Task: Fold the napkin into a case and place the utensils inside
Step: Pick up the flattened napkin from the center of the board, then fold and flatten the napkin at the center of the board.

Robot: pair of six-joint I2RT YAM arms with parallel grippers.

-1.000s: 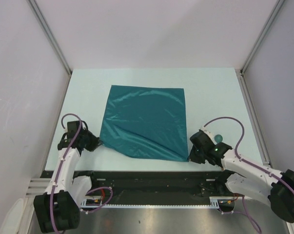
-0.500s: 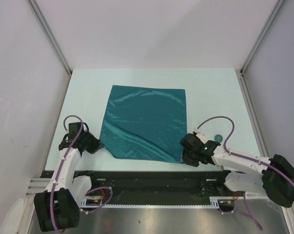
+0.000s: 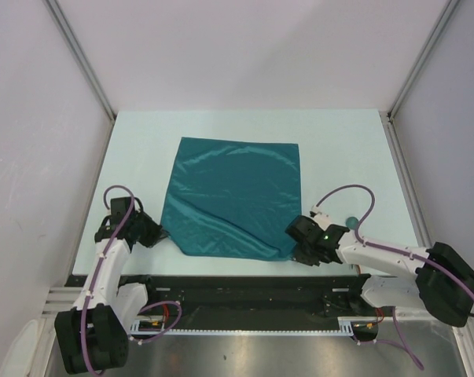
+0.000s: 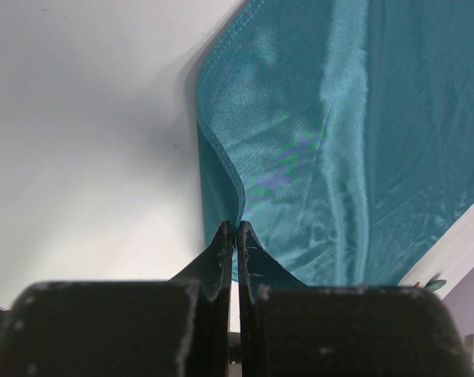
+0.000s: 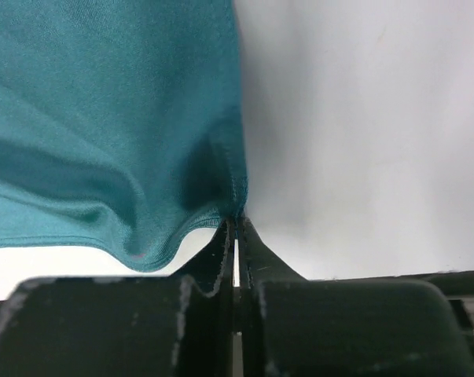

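The right gripper (image 3: 294, 251), pinched shut on the napkin (image 3: 237, 188)'s near right corner, has just drawn it inward while the left gripper (image 3: 159, 233) stays clamped on the near left corner, the rest lying flat on the table (image 3: 339, 149), so folding seems barely begun.

Robot lab test cell. Plain white panel walls (image 3: 244, 55) on aluminium extrusion posts (image 3: 81, 59) box in a pale bench (image 3: 142, 149); left arm (image 3: 103, 271) and right arm (image 3: 386, 255), purple cables (image 3: 348, 188) looped, bolted to a black rail (image 3: 244, 289) at the near edge, bare steel plate (image 3: 244, 353) nearer still.
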